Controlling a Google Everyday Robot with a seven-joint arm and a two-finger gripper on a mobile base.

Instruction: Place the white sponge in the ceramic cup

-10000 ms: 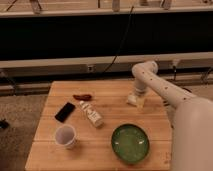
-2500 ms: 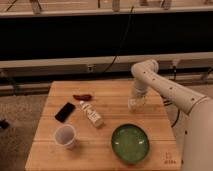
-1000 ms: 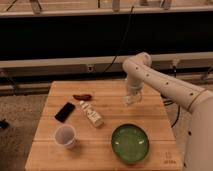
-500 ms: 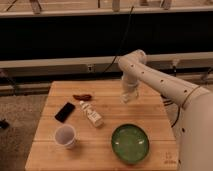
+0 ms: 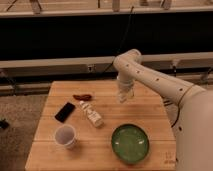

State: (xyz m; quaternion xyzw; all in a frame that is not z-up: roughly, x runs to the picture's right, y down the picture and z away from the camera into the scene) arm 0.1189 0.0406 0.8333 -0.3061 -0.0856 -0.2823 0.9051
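Observation:
My gripper [image 5: 124, 96] hangs above the wooden table [image 5: 150, 117], right of its middle and near the far edge. It is shut on the white sponge [image 5: 123, 94], a small pale block held well above the wood. The ceramic cup [image 5: 65, 136] stands upright at the front left of the table, well to the left of and nearer than the gripper. Its inside looks pale and empty.
A wide green bowl [image 5: 130, 143] sits at the front right. A white bottle lies at the centre. A black phone [image 5: 65, 111] lies to its left, and a small red object [image 5: 82, 97] lies behind it.
The gripper closed on the sponge at the right of the table, lifted it off the wood and has carried it leftward. The other objects have not moved.

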